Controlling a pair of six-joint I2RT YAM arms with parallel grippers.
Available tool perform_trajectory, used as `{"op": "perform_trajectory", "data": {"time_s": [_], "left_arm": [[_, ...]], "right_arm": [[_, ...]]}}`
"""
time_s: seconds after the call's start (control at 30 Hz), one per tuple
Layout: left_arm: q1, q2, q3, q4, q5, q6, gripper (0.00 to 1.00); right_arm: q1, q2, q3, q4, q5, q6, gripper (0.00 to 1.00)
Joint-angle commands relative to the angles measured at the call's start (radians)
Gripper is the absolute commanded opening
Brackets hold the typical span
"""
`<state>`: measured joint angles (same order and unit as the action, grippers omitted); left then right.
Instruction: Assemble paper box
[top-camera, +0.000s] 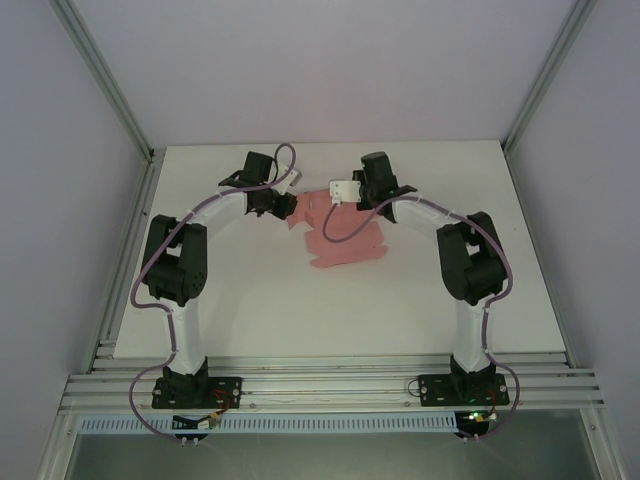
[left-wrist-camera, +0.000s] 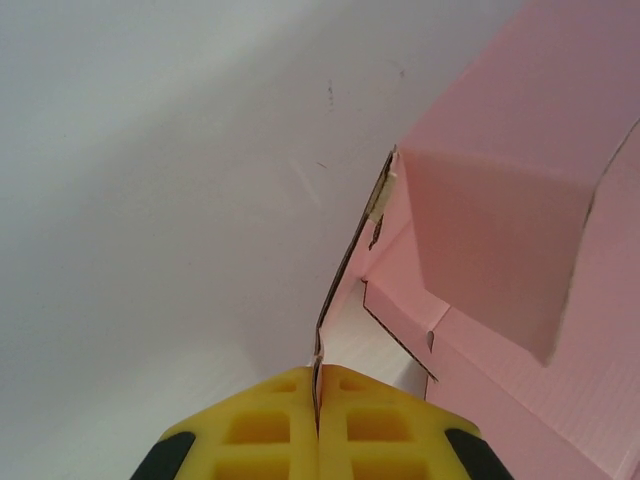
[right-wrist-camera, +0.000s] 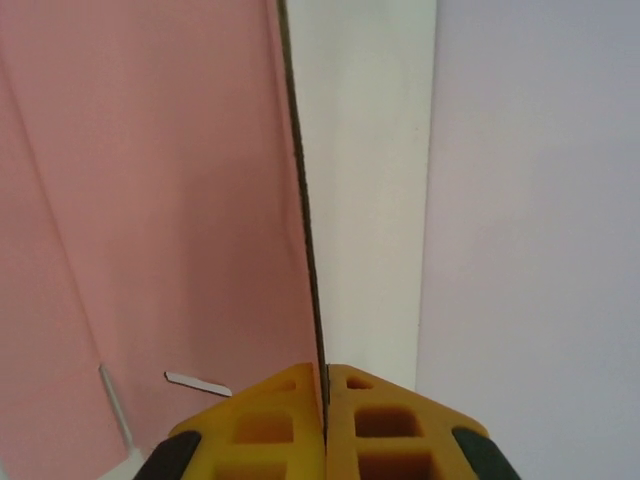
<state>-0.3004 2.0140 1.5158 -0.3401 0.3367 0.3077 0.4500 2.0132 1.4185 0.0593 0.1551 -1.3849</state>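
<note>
The paper box (top-camera: 345, 235) is a pink die-cut sheet with partly raised flaps, lying at the middle of the white table between the two arms. My left gripper (top-camera: 288, 205) is at its left edge. In the left wrist view the yellow jaws of that gripper (left-wrist-camera: 318, 385) are shut on the thin edge of a pink flap (left-wrist-camera: 345, 270), with a folded panel (left-wrist-camera: 500, 220) to the right. My right gripper (top-camera: 345, 200) is at the sheet's far right edge. In the right wrist view the right gripper (right-wrist-camera: 326, 385) is shut on the edge of an upright pink panel (right-wrist-camera: 150, 200).
The white table (top-camera: 420, 310) has free room in front of and to both sides of the sheet. Aluminium frame rails (top-camera: 330, 385) run along the near edge by the arm bases. Grey walls enclose the back and sides.
</note>
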Motion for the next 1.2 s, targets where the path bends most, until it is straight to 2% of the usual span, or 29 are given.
{"op": "perform_trajectory", "data": {"time_s": [0.0,0.07,0.23,0.3,0.47,0.53,0.6,0.63,0.67,0.8,0.93,1.03,1.17], "left_arm": [[-0.011,-0.015,-0.001,-0.051,0.035,-0.010,0.00],[-0.010,-0.024,-0.009,-0.048,0.031,-0.024,0.00],[-0.008,-0.060,-0.041,-0.035,0.060,-0.064,0.00],[-0.009,-0.077,-0.060,-0.021,0.070,-0.091,0.06],[0.004,-0.174,-0.161,0.046,0.096,-0.157,0.33],[0.020,-0.242,-0.220,0.094,0.108,-0.188,0.55],[0.043,-0.310,-0.277,0.133,0.114,-0.211,0.63],[0.058,-0.348,-0.311,0.157,0.108,-0.229,0.78],[0.072,-0.379,-0.339,0.178,0.087,-0.243,0.99],[0.149,-0.445,-0.419,0.248,-0.060,-0.325,1.00],[0.225,-0.320,-0.324,0.165,-0.184,-0.426,1.00],[0.230,-0.165,-0.185,0.069,-0.190,-0.429,1.00],[0.208,-0.027,-0.074,0.006,-0.097,-0.407,0.99]], "right_arm": [[0.027,0.007,-0.151,0.312,0.029,-0.108,0.00],[0.032,0.022,-0.213,0.474,0.046,-0.147,0.00],[0.032,0.041,-0.262,0.694,0.100,-0.144,0.00],[0.032,0.045,-0.279,0.745,0.104,-0.158,0.00],[0.039,0.027,-0.336,0.797,0.091,-0.151,0.00],[0.039,0.015,-0.352,0.792,0.086,-0.148,0.00],[0.040,0.009,-0.361,0.796,0.081,-0.136,0.00],[0.040,0.006,-0.363,0.797,0.078,-0.130,0.00],[0.040,0.006,-0.366,0.805,0.074,-0.125,0.00],[0.042,0.016,-0.374,0.830,0.061,-0.130,0.00],[0.043,0.012,-0.377,0.815,0.054,-0.129,0.00],[0.043,0.004,-0.377,0.796,0.047,-0.111,0.00],[0.043,0.004,-0.373,0.782,0.055,-0.107,0.00]]}}
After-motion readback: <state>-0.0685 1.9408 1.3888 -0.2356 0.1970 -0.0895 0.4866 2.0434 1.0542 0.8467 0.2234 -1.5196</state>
